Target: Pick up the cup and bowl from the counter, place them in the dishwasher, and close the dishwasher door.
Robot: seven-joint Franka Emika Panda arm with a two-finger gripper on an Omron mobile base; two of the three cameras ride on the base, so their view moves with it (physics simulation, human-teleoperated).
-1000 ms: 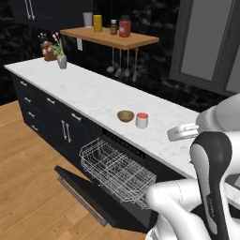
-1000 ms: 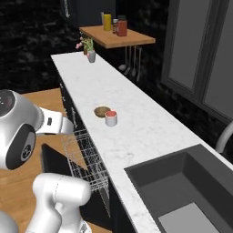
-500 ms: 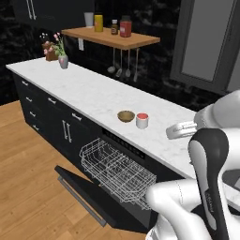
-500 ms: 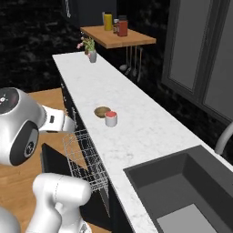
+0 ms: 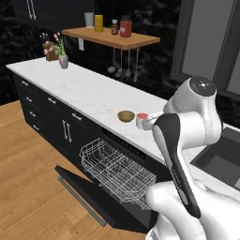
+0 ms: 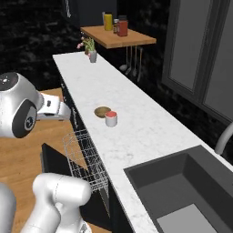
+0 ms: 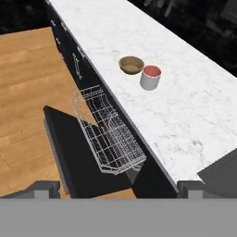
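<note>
Hand view looked down from up high: the gripper (image 7: 118,190) had its two dark tips spread wide at the bottom corners, nothing between them. Nearest below was the dishwasher door (image 7: 76,155), dropped flat open over the wood floor (image 7: 28,92), with the white wire rack (image 7: 109,132) pulled out above it from the dishwasher (image 5: 136,157). Further on, the counter (image 7: 185,111) had the cup (image 7: 150,77) and the bowl (image 7: 131,65) sitting just beside each other, near the front edge. Way back in the left base view, a flower vase (image 5: 63,61) stood under the wooden shelf (image 5: 112,38).
</note>
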